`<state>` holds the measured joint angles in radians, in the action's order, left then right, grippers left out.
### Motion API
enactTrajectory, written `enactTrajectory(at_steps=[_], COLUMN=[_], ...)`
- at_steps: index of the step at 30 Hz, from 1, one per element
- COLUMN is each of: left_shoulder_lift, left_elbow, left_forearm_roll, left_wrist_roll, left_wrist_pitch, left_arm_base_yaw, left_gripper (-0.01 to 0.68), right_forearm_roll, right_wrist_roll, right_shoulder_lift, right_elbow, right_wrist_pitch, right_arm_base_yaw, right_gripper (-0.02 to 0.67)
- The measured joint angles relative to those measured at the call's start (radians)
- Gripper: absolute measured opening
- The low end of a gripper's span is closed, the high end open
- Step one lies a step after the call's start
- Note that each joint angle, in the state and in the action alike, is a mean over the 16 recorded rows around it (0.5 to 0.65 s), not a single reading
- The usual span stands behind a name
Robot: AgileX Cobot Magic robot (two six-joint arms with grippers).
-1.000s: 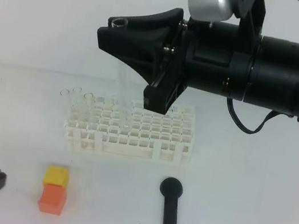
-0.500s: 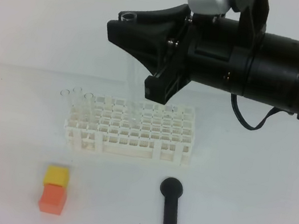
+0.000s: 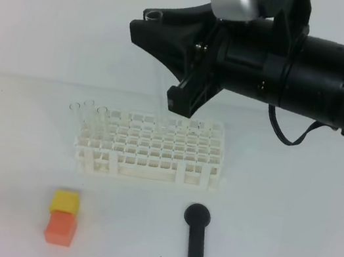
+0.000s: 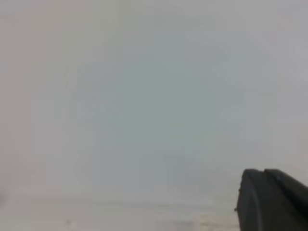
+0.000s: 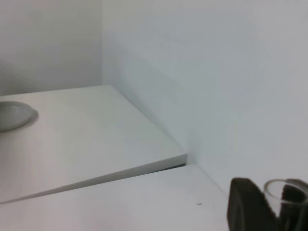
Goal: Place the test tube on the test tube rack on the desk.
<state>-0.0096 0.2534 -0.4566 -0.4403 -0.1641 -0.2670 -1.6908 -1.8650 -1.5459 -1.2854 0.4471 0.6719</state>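
Observation:
My right gripper point(image 3: 151, 29) reaches in from the right, high above the desk point(image 3: 272, 239), and is shut on the test tube point(image 3: 154, 15). The clear tube hangs nearly upright, its open rim just above the black fingers. Its faint lower end reaches down to the top of the white test tube rack point(image 3: 151, 150), around the middle of the back rows. The right wrist view shows the tube's rim point(image 5: 284, 186) between the dark fingertips point(image 5: 246, 207). In the left wrist view, my left gripper point(image 4: 269, 199) shows at the bottom right, shut and empty.
A few clear tubes point(image 3: 88, 111) stand in the rack's left end. A black rod point(image 3: 196, 242) with a round head lies in front of the rack. A yellow block point(image 3: 66, 202) sits beside an orange block point(image 3: 61, 228) at the front left.
My right gripper has carried the tube a little to the right and up over the rack. The left gripper has dropped out of the exterior view at the bottom left.

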Motion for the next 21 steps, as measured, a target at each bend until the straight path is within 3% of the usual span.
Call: enactTrajectory(at_steps=[5, 10, 14, 21], left_shoulder_lift=[0.0, 0.0, 0.0, 0.0], left_elbow=[0.0, 0.0, 0.0, -0.007], left_forearm_roll=[0.027, 0.037, 0.035, 0.043], left_wrist_roll=[-0.046, -0.064, -0.067, -0.043], left_wrist_pitch=[-0.029, -0.049, -0.05, -0.06], left_arm_base_yaw=[0.181, 0.305, 0.348, 0.36], left_gripper=[-0.001, -0.001, -0.001, -0.001], right_forearm_roll=[0.089, 0.318, 0.547, 0.923], right_wrist_roll=[0.068, 0.337, 0.624, 1.123], right_shoulder_lift=[-0.018, -0.054, -0.095, -0.193], right_elbow=[-0.017, -0.046, -0.071, -0.099], right_wrist_pitch=[-0.043, -0.183, -0.358, -0.711], right_arm_base_yaw=[0.007, 0.021, 0.041, 0.103], right_gripper=[0.122, 0.122, 0.122, 0.122])
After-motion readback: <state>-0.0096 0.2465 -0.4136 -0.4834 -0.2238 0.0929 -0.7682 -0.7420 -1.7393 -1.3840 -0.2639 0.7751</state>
